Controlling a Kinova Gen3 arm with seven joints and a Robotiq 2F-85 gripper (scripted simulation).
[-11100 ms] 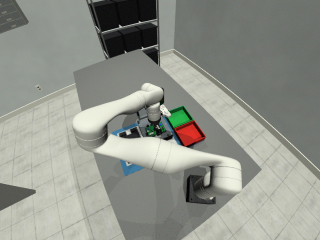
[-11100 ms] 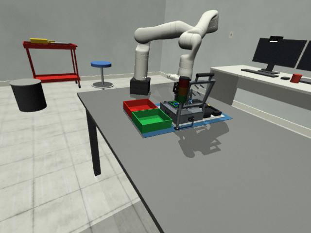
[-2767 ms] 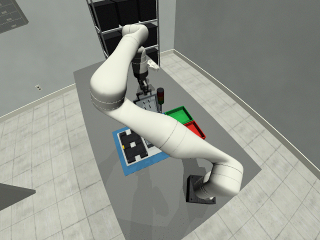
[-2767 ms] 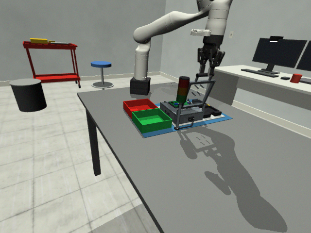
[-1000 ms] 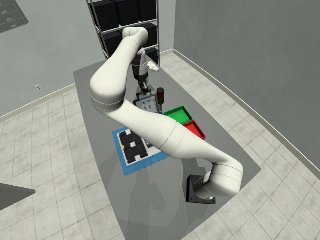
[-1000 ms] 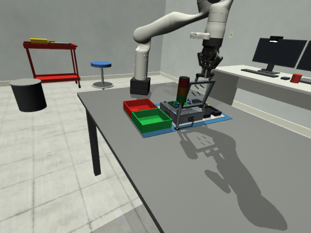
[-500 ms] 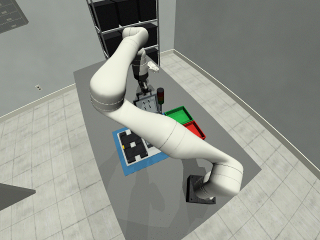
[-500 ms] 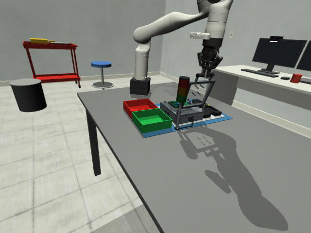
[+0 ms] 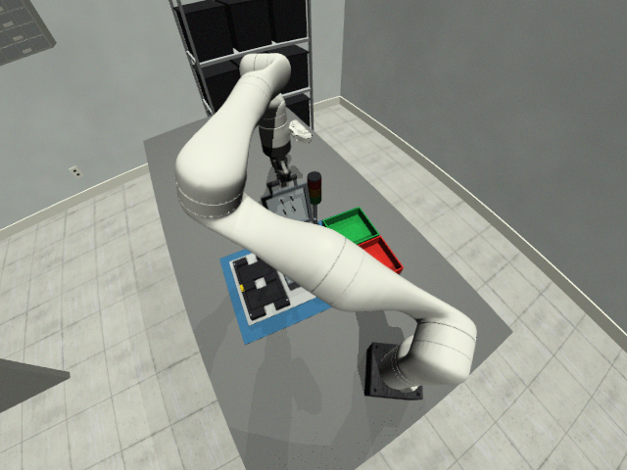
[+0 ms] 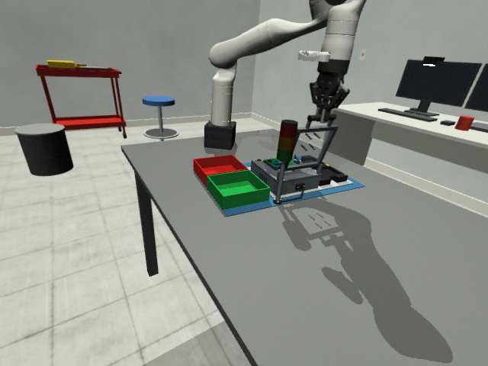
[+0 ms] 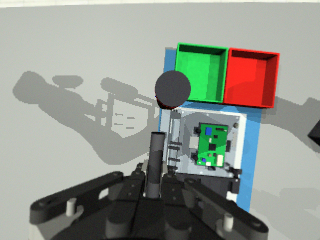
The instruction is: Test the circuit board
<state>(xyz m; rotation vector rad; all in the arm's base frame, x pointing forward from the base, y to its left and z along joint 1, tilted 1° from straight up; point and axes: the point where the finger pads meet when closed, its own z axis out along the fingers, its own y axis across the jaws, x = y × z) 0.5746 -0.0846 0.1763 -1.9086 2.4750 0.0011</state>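
The green circuit board (image 11: 212,145) lies flat in the grey tester (image 10: 285,177), component side up; it also shows in the exterior view (image 10: 275,161). The tester's lid (image 10: 311,143) is a clear panel in a dark frame and stands raised at a steep angle. My gripper (image 10: 322,117) is above the tester and is shut on the lid's handle bar (image 11: 155,157) at the frame's top edge. The signal light (image 10: 287,139) stands beside the tester, and its segments look dim. The green bin (image 10: 237,189) and the red bin (image 10: 216,165) sit side by side next to the tester.
The black tray (image 9: 261,285) lies on the blue mat (image 9: 273,304), partly hidden by my arm. My arm's base (image 9: 392,374) stands at the table's near end. A desk with monitors (image 10: 433,82) stands beyond the table.
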